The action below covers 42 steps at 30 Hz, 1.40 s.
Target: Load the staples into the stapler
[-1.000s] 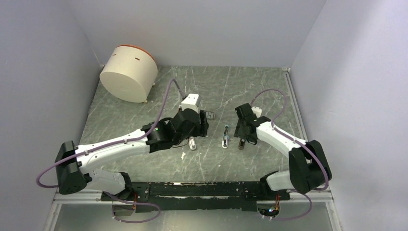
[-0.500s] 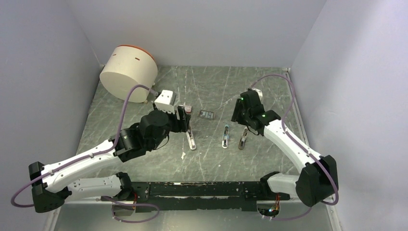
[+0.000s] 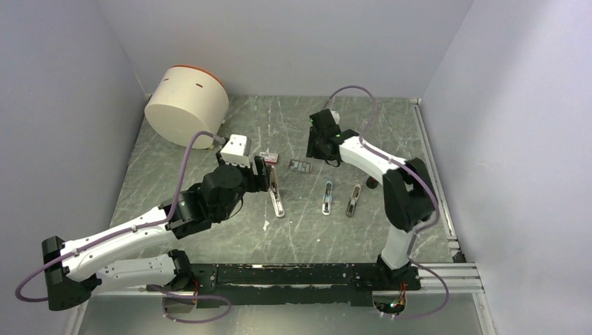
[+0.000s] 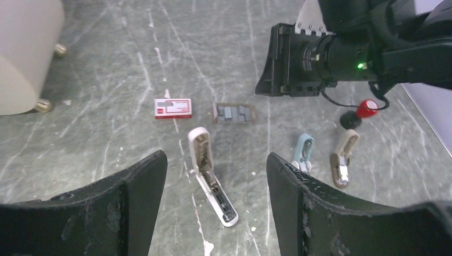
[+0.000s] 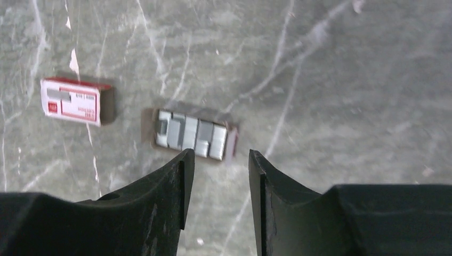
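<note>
**Right gripper poised over the staple tray, left gripper beside the stapler**

In the overhead view the right gripper (image 5: 219, 160) hovered near an open brown cardboard tray of grey metal staple strips (image 5: 192, 133), which lay at 7 o'clock from it. In its own wrist view the tray sat just past the fingertips, at 11 o'clock. Its jaws stood apart with only bare tabletop between them, so it was grasping nothing.

The small flat red box of staples with a white label (image 3: 267, 157) rested on the grey marbled table (image 3: 391, 132). It lay just beside the tray, at 9 o'clock from it. Both had their long axes running 9-to-3. The right arm was the nearer one to the tray.

The slim white plastic stapler (image 3: 277, 199) lay hinged open at 7 o'clock from the tray, its long axis running 11-to-5. The left gripper (image 4: 215, 176) hung just beside its far end, jaws spread wide and empty. The left arm looked better placed to steady the stapler.

Counted: one red box, one tray, one white stapler, one large cream cylindrical drum (image 3: 187, 105) at 10 o'clock, and two smaller stapler-like pieces at 3 o'clock of the stapler. One of those was a light blue piece (image 3: 327, 197) and the other a beige piece (image 3: 354, 200).
</note>
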Each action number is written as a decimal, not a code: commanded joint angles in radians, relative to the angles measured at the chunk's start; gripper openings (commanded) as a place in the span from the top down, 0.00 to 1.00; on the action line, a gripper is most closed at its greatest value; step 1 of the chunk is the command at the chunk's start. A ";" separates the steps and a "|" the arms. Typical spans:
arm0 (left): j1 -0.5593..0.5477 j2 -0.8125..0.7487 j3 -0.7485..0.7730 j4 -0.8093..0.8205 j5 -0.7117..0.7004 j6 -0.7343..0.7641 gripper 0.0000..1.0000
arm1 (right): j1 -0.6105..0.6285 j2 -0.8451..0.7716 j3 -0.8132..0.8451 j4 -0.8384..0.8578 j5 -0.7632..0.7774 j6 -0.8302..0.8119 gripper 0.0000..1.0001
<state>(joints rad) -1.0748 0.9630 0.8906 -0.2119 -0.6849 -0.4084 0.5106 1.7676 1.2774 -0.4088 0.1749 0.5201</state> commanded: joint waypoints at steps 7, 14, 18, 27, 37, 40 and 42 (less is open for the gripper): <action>0.009 0.021 0.028 -0.035 -0.194 -0.056 0.26 | 0.009 0.303 0.244 0.001 0.121 0.043 0.68; 0.010 0.052 0.063 -0.086 -0.198 -0.053 0.26 | 0.010 0.401 0.326 0.007 0.098 0.003 0.70; 0.013 0.061 0.074 -0.098 -0.208 -0.044 0.26 | 0.012 0.447 0.362 -0.019 0.077 -0.024 0.70; 0.019 0.061 0.078 -0.121 -0.178 -0.045 0.26 | 0.030 0.442 0.347 -0.103 0.079 -0.053 0.74; 0.021 0.067 0.065 -0.118 -0.151 -0.055 0.27 | 0.059 0.363 0.273 -0.190 0.024 -0.073 0.80; 0.021 0.066 0.065 -0.122 -0.150 -0.056 0.26 | 0.066 0.336 0.251 -0.203 0.014 -0.065 0.80; 0.021 0.064 0.064 -0.124 -0.151 -0.059 0.27 | 0.071 0.312 0.228 -0.204 0.015 -0.051 0.80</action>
<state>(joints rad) -1.0611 1.0290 0.9310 -0.3325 -0.8417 -0.4599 0.5682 2.1265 1.5543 -0.5404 0.2123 0.4591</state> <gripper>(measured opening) 0.735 0.202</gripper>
